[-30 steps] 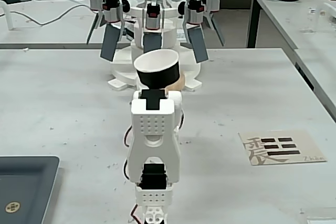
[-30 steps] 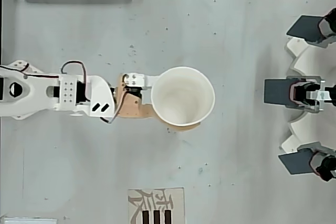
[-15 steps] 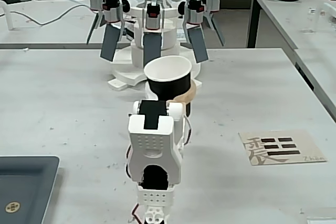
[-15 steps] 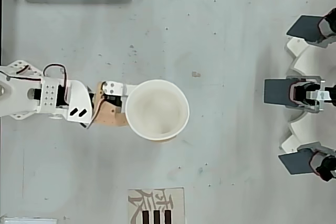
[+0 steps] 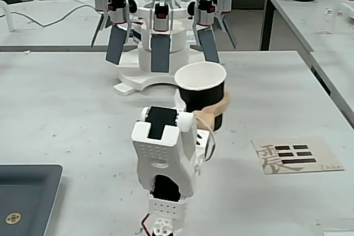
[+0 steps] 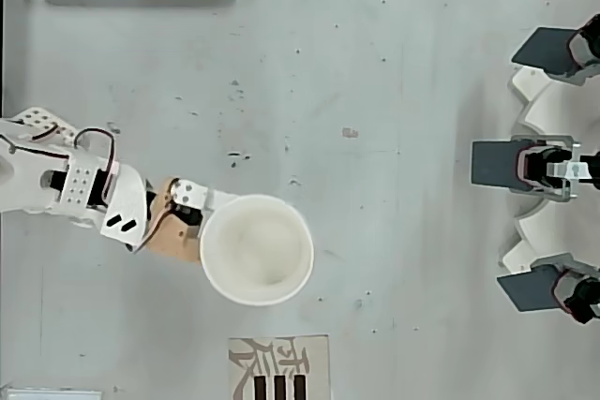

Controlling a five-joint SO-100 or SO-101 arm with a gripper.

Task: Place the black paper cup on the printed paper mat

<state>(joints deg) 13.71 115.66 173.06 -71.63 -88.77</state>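
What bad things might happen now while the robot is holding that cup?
1. The tool grips the black paper cup only around its side, so the thin wall might squash or slip.
2. The printed paper mat is small and the cup is not over it yet, so it might land half off the edge.
3. The mat is loose paper; a sliding cup might push it along the table.
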